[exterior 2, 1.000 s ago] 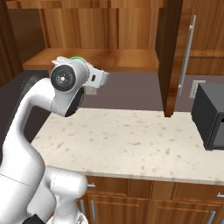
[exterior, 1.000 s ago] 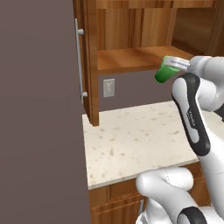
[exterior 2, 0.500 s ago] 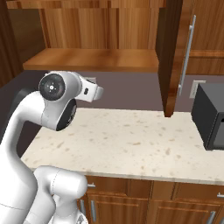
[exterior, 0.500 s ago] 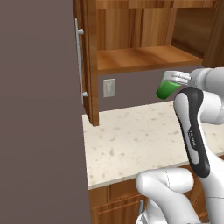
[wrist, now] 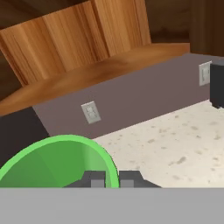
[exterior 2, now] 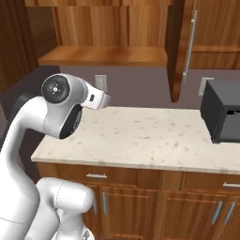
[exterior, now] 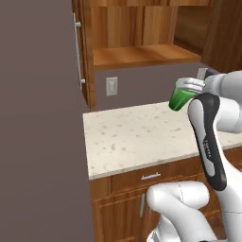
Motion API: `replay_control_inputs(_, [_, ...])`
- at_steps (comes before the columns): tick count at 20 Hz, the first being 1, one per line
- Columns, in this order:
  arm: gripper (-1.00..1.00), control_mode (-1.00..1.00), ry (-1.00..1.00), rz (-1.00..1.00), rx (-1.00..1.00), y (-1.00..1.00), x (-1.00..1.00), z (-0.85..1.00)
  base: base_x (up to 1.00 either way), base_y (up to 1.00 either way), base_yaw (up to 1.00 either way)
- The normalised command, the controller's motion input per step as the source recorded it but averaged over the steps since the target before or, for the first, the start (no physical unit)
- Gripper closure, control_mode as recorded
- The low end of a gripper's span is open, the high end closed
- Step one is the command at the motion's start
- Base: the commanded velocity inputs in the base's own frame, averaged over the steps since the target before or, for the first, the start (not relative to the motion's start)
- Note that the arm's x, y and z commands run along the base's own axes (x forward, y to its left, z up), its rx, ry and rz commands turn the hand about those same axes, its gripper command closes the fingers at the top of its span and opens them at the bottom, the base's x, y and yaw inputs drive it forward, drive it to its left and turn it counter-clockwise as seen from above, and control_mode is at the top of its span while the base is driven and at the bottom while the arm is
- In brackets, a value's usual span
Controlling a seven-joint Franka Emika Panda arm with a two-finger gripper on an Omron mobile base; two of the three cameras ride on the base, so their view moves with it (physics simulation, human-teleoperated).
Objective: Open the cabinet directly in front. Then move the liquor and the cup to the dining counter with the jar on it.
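Cup (exterior: pixel 183 97), bright green, is pinched at its rim by the narrowly closed tool (wrist: pixel 107 178), held above the speckled worktop (exterior: pixel 142 137) below the open cabinet (exterior: pixel 142 52).

There is one green cup (exterior: pixel 182 97), one worktop (exterior 2: pixel 154 140), two wall outlets (wrist: pixel 90 113) and one black appliance (exterior 2: pixel 222 117).

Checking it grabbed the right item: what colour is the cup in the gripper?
Bright green. The cup shows best in the left base view, held above the counter.
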Motion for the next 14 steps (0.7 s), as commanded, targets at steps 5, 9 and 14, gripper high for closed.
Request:
replay_control_inputs(5, [1.0,1.0,0.0,0.0,0.0,0.0,0.0,0.0,-1.0,0.12,0.26])
replay_control_inputs(9, [1.0,1.0,0.0,0.0,0.0,0.0,0.0,0.0,-0.51,0.24,0.79])
replay_control_inputs(14, [1.0,1.0,0.0,0.0,0.0,0.0,0.0,0.0,0.0,0.27,0.98])
